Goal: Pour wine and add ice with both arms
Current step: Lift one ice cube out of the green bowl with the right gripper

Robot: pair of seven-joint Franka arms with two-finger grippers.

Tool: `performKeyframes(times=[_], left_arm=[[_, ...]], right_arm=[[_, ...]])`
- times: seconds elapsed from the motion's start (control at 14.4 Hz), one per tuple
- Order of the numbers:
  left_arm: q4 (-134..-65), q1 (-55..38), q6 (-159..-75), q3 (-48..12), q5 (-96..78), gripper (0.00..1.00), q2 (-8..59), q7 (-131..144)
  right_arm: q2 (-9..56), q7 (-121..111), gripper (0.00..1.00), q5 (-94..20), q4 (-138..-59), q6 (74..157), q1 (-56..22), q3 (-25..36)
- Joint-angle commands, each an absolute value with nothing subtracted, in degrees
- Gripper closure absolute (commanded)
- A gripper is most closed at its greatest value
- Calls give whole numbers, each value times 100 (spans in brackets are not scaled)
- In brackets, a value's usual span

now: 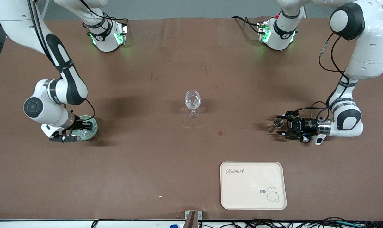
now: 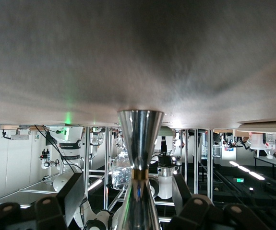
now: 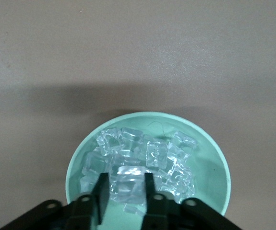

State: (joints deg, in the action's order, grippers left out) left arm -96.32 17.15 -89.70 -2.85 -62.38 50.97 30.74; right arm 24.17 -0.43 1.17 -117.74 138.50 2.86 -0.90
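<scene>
Right wrist view shows the right gripper [image 3: 124,191] down in the green bowl [image 3: 210,158], its two fingers [image 3: 102,194] standing on either side of one ice cube [image 3: 126,186] and touching its faces, so the jaws have narrowed onto that cube. The rest of the ice [image 3: 150,155] is heaped in the bowl just beside the held cube, filling most of its floor. In the front view the same gripper [image 1: 79,128] sits over the bowl [image 1: 94,128] at the right arm's end of the table.

The left gripper [image 1: 281,128] lies low and level at the left arm's end, its jaws spread around a silver jigger [image 1: 275,124] shaped like an hourglass. In the left wrist view the jigger [image 2: 138,158] stands between the fingers [image 2: 63,201], but whether they touch it cannot be told.

A stemmed glass [image 1: 192,103] stands upright at mid-table, well apart from both grippers. A cream tray [image 1: 253,185] lies nearer the front camera than the glass.
</scene>
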Motion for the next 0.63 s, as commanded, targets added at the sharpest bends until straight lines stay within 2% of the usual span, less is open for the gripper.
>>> performKeyframes(times=[0.0,0.56], left_arm=[[-9519,1687,-8886,-281,-6389,23,5194,2971],[-9466,1504,-8938,-273,-6609,25,5282,2971]], right_arm=[[2373,53,87,150,-11795,13887,299,-97],[2084,0,94,158,-11655,13668,316,-88]])
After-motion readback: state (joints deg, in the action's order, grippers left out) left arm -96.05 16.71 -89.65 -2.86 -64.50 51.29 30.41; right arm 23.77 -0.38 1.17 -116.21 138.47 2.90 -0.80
